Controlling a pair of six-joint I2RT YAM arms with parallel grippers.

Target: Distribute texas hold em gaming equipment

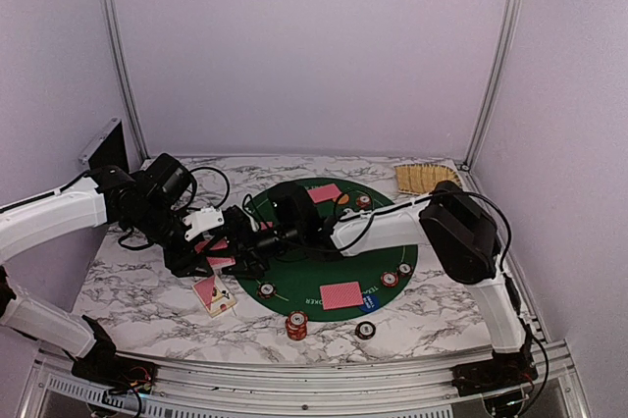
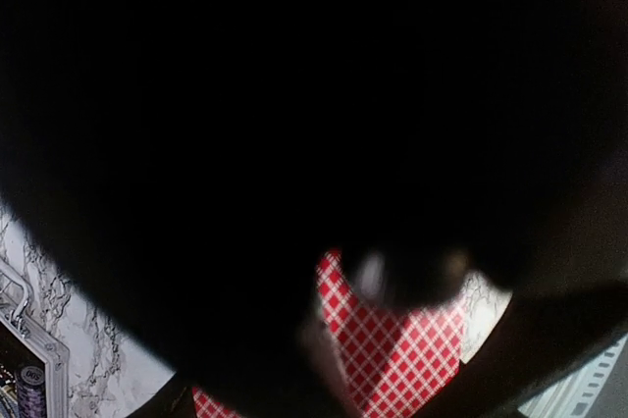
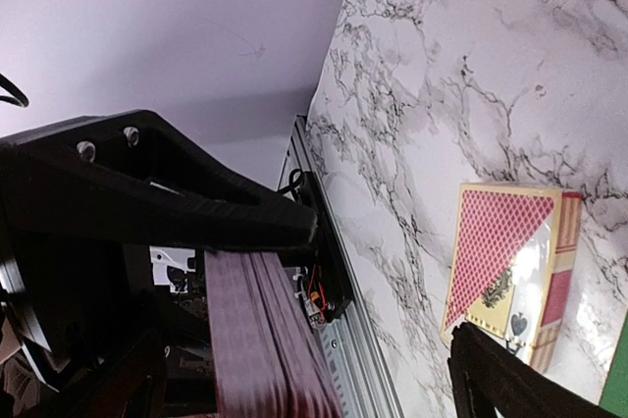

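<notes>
My left gripper (image 1: pixel 228 249) is shut on a pack of red-backed playing cards (image 1: pixel 220 247) just left of the green mat (image 1: pixel 392 241). Its wrist view is almost all black, with a red-checked card back (image 2: pixel 412 349) and some marble showing. My right gripper (image 1: pixel 257 241) reaches in from the right and stands open. In its wrist view the pack (image 3: pixel 257 339) shows edge-on against the upper finger (image 3: pixel 196 192), and the lower finger (image 3: pixel 491 379) is far off it. Two dealt cards (image 1: pixel 340 295) (image 1: pixel 325 192) lie on the mat. Poker chips (image 1: pixel 390 279) (image 1: pixel 266 290) (image 1: pixel 296 325) sit around its rim.
A card box (image 1: pixel 214 295) (image 3: pixel 510 271) lies on the marble below the grippers. The tan woven tray (image 1: pixel 427 178) is at the back right and a dark case (image 1: pixel 103 148) at the far left. The metal rail (image 3: pixel 363 359) runs along the table's front edge.
</notes>
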